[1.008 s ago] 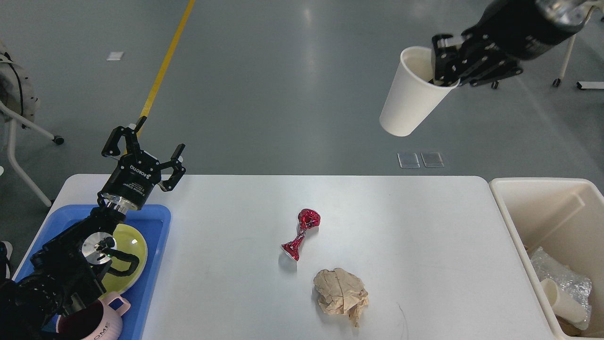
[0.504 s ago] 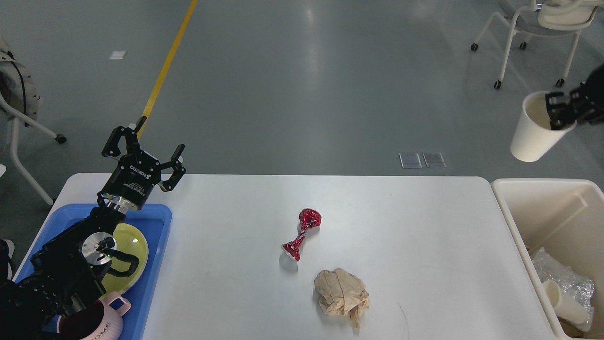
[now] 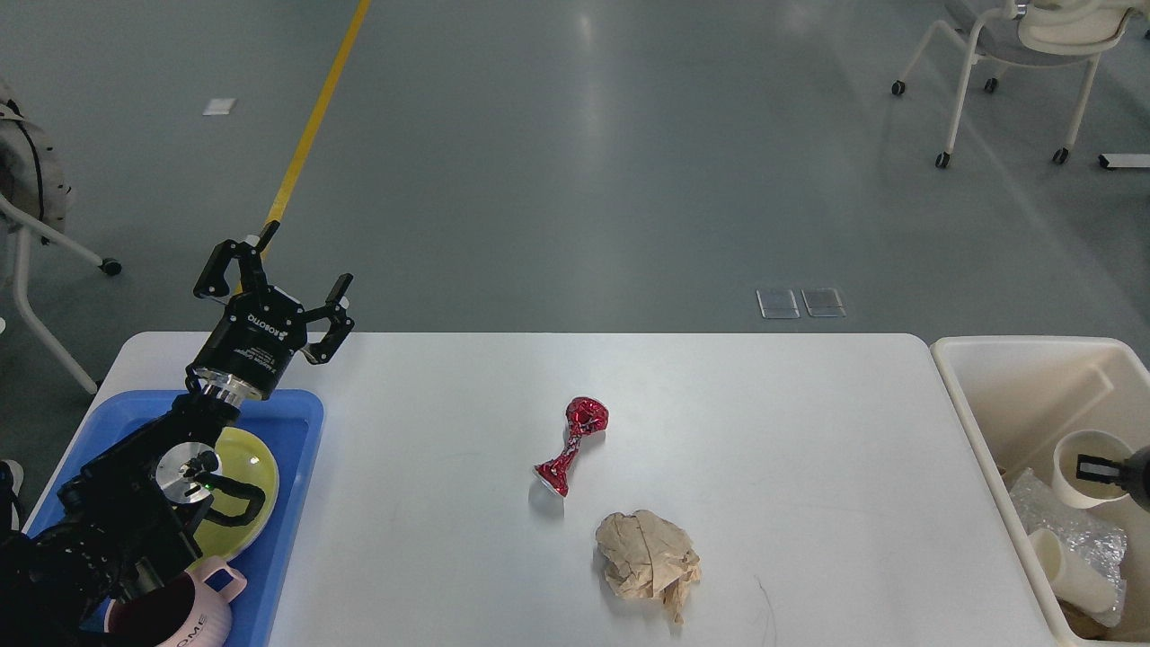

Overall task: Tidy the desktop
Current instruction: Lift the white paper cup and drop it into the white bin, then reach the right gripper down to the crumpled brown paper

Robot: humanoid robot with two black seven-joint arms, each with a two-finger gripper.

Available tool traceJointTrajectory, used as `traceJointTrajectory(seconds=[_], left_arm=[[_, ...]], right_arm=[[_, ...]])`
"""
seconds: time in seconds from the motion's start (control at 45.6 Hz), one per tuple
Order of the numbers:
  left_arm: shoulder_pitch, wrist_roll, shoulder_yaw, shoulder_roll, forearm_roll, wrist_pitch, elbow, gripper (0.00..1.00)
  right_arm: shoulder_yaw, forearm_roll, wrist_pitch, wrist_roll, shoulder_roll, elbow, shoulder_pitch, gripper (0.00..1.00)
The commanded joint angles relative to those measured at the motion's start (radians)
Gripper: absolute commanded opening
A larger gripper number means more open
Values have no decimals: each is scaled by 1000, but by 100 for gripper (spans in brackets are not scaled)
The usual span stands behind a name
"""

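Note:
The white desktop (image 3: 809,431) carries a twisted red foil wrapper (image 3: 575,445) near its middle and a crumpled brown paper ball (image 3: 649,562) in front of it. A faint dark scratch (image 3: 765,604) lies right of the ball. My left gripper (image 3: 277,274) is open and empty, raised over the desktop's far left edge behind the blue tray (image 3: 292,413). My right gripper (image 3: 1101,469) shows only at the right edge, low inside the cream bin (image 3: 1006,377). One finger is inside the rim of a white paper cup (image 3: 1078,449), which it has released upright.
The blue tray holds a yellow-green plate (image 3: 252,485) and a pink mug (image 3: 184,611), partly under my left arm. The bin also holds clear plastic wrap (image 3: 1056,517) and another paper cup (image 3: 1069,566). Chairs stand on the floor beyond the table.
My right gripper has carried the paper cup from high above the table's far side to the right and down into the cream bin. The left arm has not moved.

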Motion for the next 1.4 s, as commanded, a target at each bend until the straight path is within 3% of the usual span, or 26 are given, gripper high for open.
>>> traceJointTrajectory(seconds=[0.0,0.175,0.329,0.46,0.482,0.657,0.855,0.986,1.096,1.271,1.381], left_arm=[[0,0,0,0,0,0,0,100],[0,0,0,0,0,0,0,100],[0,0,0,0,0,0,0,100],[0,0,0,0,0,0,0,100],[0,0,0,0,0,0,0,100],[0,0,-2,-2,0,0,0,100],[0,0,-2,-5,0,0,0,100],[0,0,-2,-5,0,0,0,100],[0,0,0,-5,0,0,0,100],[0,0,0,-5,0,0,0,100],[0,0,0,-5,0,0,0,100]], right_arm=[[36,0,-2,0,1,-1,-11,100],[33,-15,21,1,-13,92,64,100],[-23,-82,117,-8,-170,420,421,100],[-177,-116,352,-19,-197,756,925,100],[-213,-107,475,-20,-181,866,1146,100],[-188,92,815,-11,-40,1024,1608,100],[-106,169,820,-12,-19,1028,1679,100],[-106,183,820,-14,13,1022,1521,100],[-100,272,589,-20,58,1017,1325,100],[-102,503,132,-31,280,1001,1047,100],[-82,585,-144,-106,414,991,887,100]])
